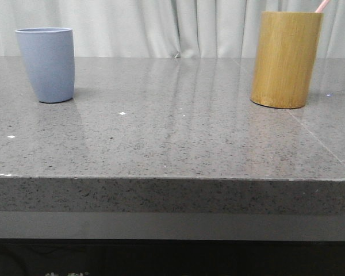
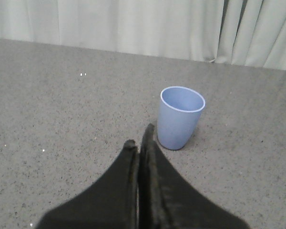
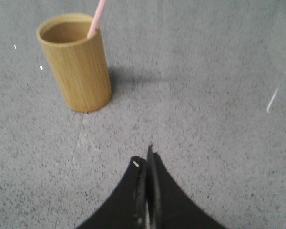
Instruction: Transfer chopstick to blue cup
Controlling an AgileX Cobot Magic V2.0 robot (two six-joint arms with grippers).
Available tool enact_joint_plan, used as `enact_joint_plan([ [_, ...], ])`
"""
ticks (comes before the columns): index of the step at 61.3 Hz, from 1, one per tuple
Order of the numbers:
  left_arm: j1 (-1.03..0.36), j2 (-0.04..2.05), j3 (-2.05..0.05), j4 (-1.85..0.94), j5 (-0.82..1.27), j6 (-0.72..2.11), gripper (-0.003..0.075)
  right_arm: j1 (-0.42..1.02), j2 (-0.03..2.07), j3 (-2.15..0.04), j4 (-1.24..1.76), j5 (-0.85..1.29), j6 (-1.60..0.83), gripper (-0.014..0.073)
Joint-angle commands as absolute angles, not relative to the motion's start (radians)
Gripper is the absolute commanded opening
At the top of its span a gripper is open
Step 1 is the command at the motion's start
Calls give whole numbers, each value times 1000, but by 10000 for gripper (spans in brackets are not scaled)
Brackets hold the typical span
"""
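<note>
The blue cup point(image 1: 46, 64) stands upright and empty at the far left of the grey stone table point(image 1: 172, 132). In the left wrist view the blue cup point(image 2: 180, 117) is just beyond my left gripper point(image 2: 139, 137), which is shut with nothing between its fingers. The pale pink chopstick point(image 1: 322, 5) leans inside the bamboo holder point(image 1: 286, 59) at the far right, only its top end showing. In the right wrist view the chopstick point(image 3: 97, 18) pokes out of the bamboo holder point(image 3: 77, 62), well ahead of my right gripper point(image 3: 146, 157), which is shut and holds nothing.
A pale curtain point(image 1: 161, 26) hangs behind the table. The table's front edge point(image 1: 172, 178) runs across the front view. The tabletop between the cup and the holder is bare stone.
</note>
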State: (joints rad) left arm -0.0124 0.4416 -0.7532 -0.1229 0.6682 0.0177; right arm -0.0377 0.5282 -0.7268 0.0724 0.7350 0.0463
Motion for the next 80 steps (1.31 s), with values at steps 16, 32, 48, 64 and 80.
enact_joint_plan([
  [16, -13, 499, -729, -135, 595, 14, -17, -34, 592, -759, 59, 738, -20, 5],
  [32, -13, 499, -729, -131, 577, 53, 329, -34, 594, -761, 60, 784, -23, 549],
  [48, -62, 604, -810, -180, 585, 138, 484, -34, 594, -763, 80, 794, -23, 591],
  [64, -190, 863, -1042, -107, 655, 153, 484, -34, 594, -763, 81, 797, -23, 591],
  [80, -194, 1174, -1346, -104, 803, 149, 484, -34, 594, -763, 81, 793, -23, 591],
])
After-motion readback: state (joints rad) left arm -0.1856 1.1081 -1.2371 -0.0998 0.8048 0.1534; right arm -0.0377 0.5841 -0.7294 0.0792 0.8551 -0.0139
